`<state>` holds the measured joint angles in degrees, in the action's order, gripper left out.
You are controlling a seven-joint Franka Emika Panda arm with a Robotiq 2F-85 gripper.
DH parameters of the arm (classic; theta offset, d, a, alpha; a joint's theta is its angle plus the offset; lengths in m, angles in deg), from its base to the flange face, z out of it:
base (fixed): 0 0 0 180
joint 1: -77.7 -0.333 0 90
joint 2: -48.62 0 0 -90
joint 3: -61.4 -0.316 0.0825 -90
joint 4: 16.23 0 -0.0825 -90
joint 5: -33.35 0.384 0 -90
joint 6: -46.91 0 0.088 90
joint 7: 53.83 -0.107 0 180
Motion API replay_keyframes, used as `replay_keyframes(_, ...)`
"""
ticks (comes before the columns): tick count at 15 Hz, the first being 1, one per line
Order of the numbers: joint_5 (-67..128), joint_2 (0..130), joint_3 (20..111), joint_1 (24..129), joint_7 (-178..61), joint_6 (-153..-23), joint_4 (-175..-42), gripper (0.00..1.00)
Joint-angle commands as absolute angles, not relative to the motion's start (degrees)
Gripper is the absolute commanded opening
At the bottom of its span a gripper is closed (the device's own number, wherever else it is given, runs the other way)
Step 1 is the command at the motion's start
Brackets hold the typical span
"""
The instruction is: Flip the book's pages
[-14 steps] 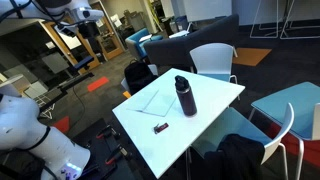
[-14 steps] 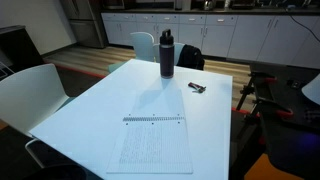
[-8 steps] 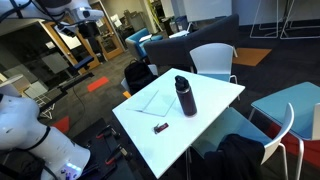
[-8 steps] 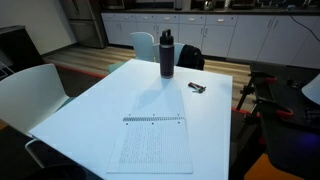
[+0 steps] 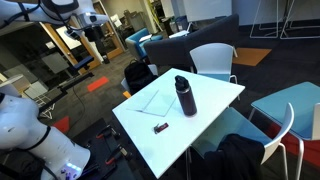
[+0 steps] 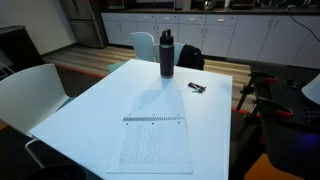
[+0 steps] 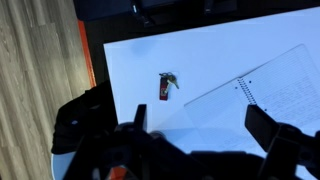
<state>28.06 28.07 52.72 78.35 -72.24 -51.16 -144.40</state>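
— How do the jaws stand?

— Spread wide with nothing between them, high over the desk (image 7: pixel 150 55), in the wrist view.

— And the book?

— The book (image 6: pixel 155 145) lies flat near one desk edge, white face up and spiral across the middle, well apart from the jaws.

— Easy to handle?

— I think not. The pages (image 7: pixel 285 90) look thin, light and floppy. A free corner opposite the spiral seems the best hold, but the sheet may slide or crease.

— The surroundings?

— The desk is smooth and white. A dark bottle (image 6: pixel 167 53) is upright at the far end, with a small red-tipped object (image 6: pixel 197 88) near it. There are white chairs (image 5: pixel 213 60) and a wooden floor.
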Motion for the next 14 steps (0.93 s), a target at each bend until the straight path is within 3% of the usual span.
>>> replay_keyframes(1,27.33,33.89,50.28,75.02,-73.84,-57.78,-144.89,1.0)
replay_keyframes(8,24.0,44.84,45.28,68.02,-76.96,-67.48,-144.36,1.0)
replay_keyframes(14,22.74,44.99,46.11,66.56,-76.71,-66.93,-144.77,1.0)
